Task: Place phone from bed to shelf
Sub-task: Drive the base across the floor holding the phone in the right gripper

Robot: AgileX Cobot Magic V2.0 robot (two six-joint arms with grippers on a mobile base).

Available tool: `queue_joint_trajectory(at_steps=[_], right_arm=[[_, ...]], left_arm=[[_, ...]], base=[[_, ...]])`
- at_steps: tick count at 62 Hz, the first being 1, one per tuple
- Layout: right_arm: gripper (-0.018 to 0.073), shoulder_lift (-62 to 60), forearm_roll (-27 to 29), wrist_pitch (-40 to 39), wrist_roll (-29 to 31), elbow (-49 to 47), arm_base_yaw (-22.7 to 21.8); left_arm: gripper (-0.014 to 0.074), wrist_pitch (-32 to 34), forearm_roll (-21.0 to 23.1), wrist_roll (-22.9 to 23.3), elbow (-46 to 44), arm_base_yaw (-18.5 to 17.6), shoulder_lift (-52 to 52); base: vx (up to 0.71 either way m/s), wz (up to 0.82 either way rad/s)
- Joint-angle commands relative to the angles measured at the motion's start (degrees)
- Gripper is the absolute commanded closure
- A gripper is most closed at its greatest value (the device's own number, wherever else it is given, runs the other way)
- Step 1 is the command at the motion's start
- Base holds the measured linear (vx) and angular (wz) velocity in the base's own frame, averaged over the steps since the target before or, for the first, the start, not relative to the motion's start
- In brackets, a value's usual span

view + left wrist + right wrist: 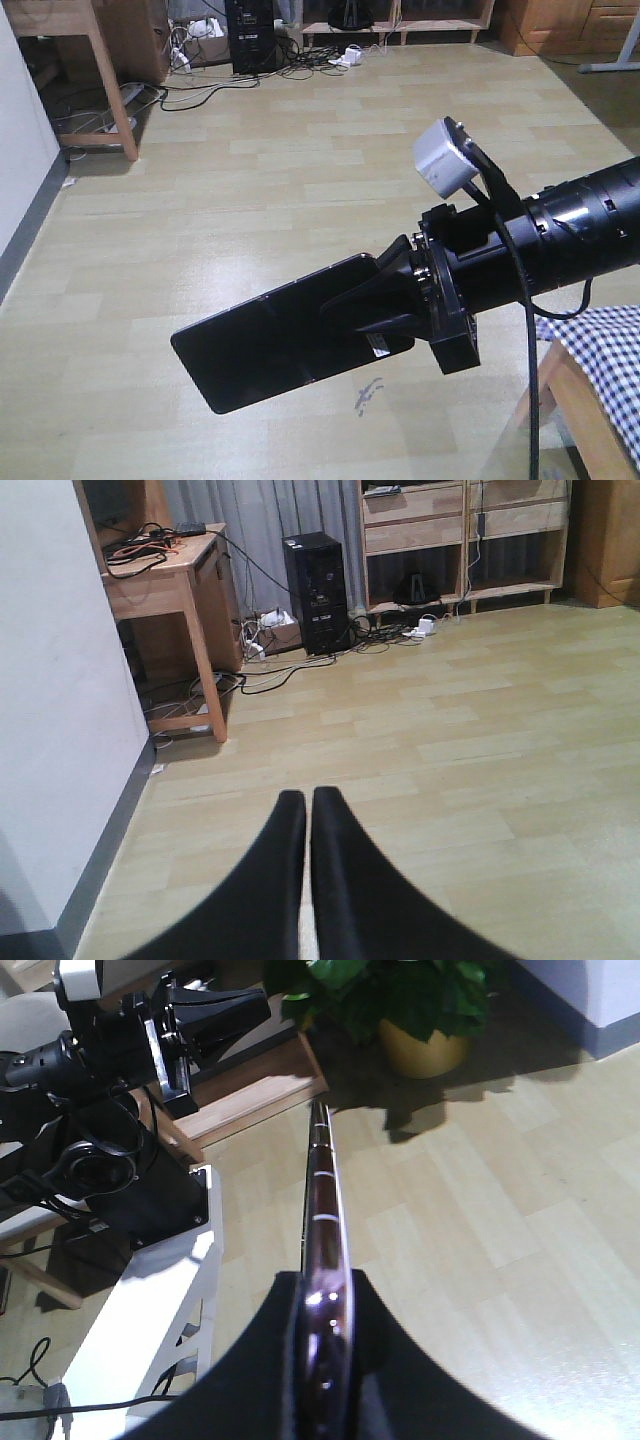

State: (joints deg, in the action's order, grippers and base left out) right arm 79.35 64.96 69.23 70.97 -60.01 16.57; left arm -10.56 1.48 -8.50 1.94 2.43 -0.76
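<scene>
Clamping phone (pixel 260 345) by one end with right gripper (pixel 355 285), mid-frame above floor (pixel 250 200); pressing left gripper (pixel 308 798) narrowly together on nothing; showing bed (pixel 600 350) lower right.

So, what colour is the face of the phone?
The phone has a glossy black face. It shows best in the exterior front-facing view.

Looks like a lived-in home room, part bedroom, part office: pale plank floor (pixel 250 200); bed (pixel 608 345) corner in gingham sheet; wooden desk (pixel 165 575) against a white wall (pixel 50 680); PC tower (pixel 318 590) with tangled cables (pixel 300 665) on the floor; pale wood shelf (pixel 415 535) along the back; grey curtains (pixel 260 520); potted plant (pixel 400 1000).
</scene>
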Motion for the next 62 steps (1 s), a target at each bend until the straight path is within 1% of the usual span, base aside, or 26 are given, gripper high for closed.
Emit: queue_joint_trajectory(at_steps=[1,62], right_arm=[[0.0561,-2.0,4.9,4.5,0.3,-1.4,-0.1],[0.0561,-2.0,4.9,4.5,0.3,-1.4,-0.1]], left_arm=[[0.0595,4.1,0.5,0.3,-1.2,-0.2,-0.8],[0.0595,4.1,0.5,0.3,-1.2,-0.2,-0.8]], base=[[0.31,-0.04],[0.37,0.01]])
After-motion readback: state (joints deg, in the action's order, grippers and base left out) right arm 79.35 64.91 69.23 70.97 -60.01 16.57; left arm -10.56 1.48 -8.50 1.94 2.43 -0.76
